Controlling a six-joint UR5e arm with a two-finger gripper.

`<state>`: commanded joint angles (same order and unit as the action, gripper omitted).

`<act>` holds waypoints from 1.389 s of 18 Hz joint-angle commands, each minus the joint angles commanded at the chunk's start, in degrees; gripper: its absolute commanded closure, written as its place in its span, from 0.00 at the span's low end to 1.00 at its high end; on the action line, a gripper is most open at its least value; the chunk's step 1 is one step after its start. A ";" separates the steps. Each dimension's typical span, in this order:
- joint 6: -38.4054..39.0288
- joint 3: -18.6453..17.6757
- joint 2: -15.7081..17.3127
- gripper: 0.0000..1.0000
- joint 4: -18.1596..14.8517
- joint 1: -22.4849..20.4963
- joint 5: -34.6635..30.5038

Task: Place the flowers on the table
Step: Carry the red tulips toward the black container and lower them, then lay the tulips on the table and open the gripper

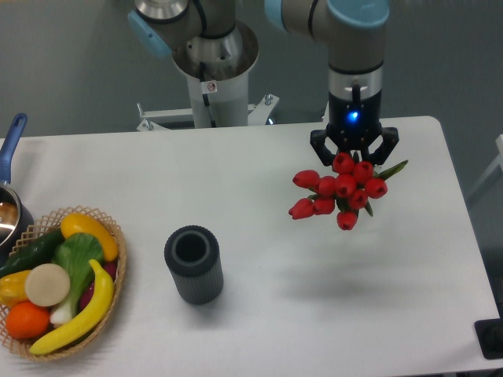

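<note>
The flowers (pixel 336 192), a bunch of red tulips with green leaves, hang above the white table (pixel 259 314) at its right of centre, blooms facing the camera. My gripper (pixel 354 151) points down from above at a tilt and is shut on the flowers' stems, which the blooms hide. A faint shadow lies on the table below the bunch, so it is off the surface.
A dark ribbed cylinder (pixel 193 264) stands upright left of centre. A wicker basket (pixel 118 275) with fruit and vegetables sits at the front left. A pot with a blue handle (pixel 9 141) pokes in at the left edge. The robot base (pixel 214 75) stands behind the table.
</note>
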<state>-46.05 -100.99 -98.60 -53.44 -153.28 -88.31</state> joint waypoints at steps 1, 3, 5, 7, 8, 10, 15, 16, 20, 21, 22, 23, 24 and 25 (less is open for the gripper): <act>-0.26 0.17 -0.71 0.60 -0.09 0.44 -2.63; -1.40 -0.17 -2.55 0.60 -0.09 1.93 -8.25; -1.93 0.00 -4.74 0.60 0.09 3.34 -13.00; -1.93 0.26 -6.33 0.60 0.09 3.96 -13.55; -1.76 0.26 -7.21 0.60 0.09 4.31 -13.73; -1.85 0.53 -8.79 0.60 -0.17 5.10 -14.95; -1.76 0.79 -12.48 0.60 0.17 6.86 -15.40; -1.85 0.97 -12.66 0.60 0.26 7.03 -15.31; -1.67 2.37 -14.42 0.58 0.35 7.12 -14.26; -1.76 2.46 -14.51 0.50 0.35 7.12 -14.26; -1.76 2.55 -14.51 0.45 0.35 7.12 -14.26; -1.85 2.55 -14.51 0.36 0.35 7.12 -14.26; -1.85 2.55 -14.51 0.28 0.35 7.12 -14.34; -1.85 2.55 -14.42 0.16 0.44 7.12 -14.34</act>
<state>-47.90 -98.44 -113.03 -53.00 -146.16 -102.66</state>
